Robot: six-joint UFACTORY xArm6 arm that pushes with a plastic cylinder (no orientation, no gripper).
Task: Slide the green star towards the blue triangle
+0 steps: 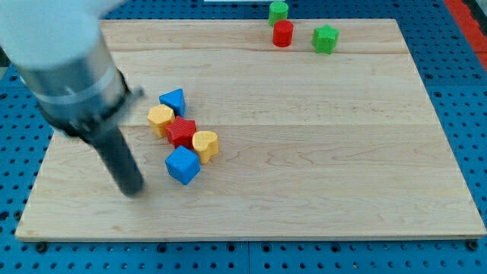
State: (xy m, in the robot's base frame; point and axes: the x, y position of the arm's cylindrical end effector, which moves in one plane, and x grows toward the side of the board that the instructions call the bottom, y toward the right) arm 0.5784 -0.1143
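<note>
A big wooden board (304, 152) lies flat on a blue table full of little holes (472, 91). The robot's arm (65, 65) comes in from the view's top left, fat and grey and a bit blurry, and a dark rod sticks down from it. My tip (134, 189) rests on the board near the view's left, and nothing is touching it. There is no hand on this arm, just the rod, so there is nothing to open or close. Just to the right of the tip sits a bunch of five blocks, all close together. The blue triangle (173, 101) is at the top of the bunch. Under it is a yellow block (160, 118), then a red star-like block (182, 132) in the middle, touching a yellow heart (205, 144) on its right. A blue cube (183, 165) is at the bottom of the bunch, and it is the block nearest the tip. The green star (325, 39) is far away from all that, up near the view's top edge, on the right side. Near it on its left is a red cylinder (283, 33), and right behind that, at the very edge of the board, is another small green block (278, 11) whose shape I cannot make out.
</note>
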